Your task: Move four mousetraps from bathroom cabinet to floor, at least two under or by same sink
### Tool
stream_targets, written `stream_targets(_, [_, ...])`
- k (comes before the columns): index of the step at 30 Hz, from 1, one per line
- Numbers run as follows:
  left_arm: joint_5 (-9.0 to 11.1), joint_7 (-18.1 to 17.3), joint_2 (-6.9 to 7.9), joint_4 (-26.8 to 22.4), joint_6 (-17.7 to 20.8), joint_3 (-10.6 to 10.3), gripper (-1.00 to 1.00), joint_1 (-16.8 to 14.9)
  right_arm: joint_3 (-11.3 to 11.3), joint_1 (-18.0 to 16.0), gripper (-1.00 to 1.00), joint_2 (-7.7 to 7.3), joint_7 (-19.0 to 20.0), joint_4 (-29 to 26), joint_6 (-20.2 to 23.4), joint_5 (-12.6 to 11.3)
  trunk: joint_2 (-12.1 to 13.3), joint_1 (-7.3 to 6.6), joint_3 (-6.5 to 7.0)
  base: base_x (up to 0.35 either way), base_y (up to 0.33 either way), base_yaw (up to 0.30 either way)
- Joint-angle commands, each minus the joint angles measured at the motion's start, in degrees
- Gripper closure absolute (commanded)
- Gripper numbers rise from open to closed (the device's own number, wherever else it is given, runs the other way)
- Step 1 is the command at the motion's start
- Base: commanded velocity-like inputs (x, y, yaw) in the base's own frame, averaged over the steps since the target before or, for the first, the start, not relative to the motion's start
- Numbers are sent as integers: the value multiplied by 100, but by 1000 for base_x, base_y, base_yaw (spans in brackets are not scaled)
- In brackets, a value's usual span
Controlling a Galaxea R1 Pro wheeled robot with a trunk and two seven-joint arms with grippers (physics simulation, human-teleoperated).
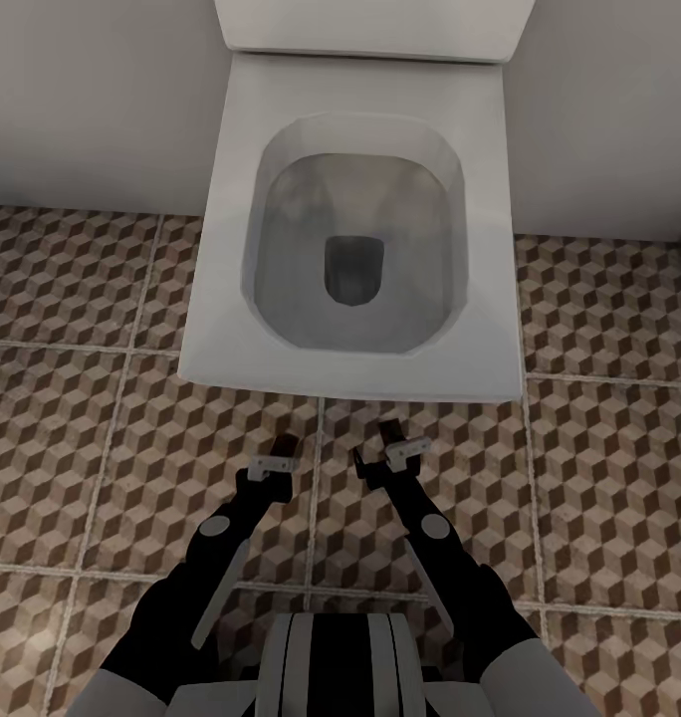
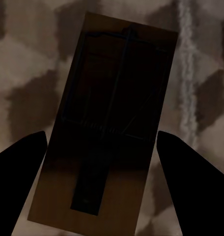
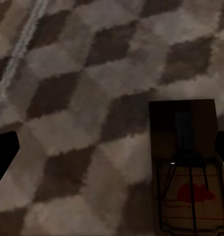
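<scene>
white toilet (image 1: 360,239), cube-patterned bathroom floor (image 1: 72,418)

left claw (image 1: 280,455) closed on a mousetrap, right claw (image 1: 378,445) open

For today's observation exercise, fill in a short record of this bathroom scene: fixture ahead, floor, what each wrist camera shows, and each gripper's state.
fixture ahead: white toilet, lid up, against the wall
floor: cube-pattern tiles with pale grout lines
left wrist view: mousetrap between the dark fingers, gripped
right wrist view: mousetrap with red mouse print, beside one finger
left gripper: closed on a mousetrap
right gripper: open
</scene>
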Motion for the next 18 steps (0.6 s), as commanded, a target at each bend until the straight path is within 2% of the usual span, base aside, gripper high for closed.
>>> stream_targets(1, [59, 44, 3, 7, 19, -11, 100, -2, 10, -2, -100, -1, -30, -4, -3, 37, -1, -1, -2, 0, 0, 0])
stream_targets(18, [58, 44, 3, 259, -7, -4, 100, -1, 20, 5, -100, -16, -30, -141, -4, 37, -1, -1, -2, 0, 0, 0])
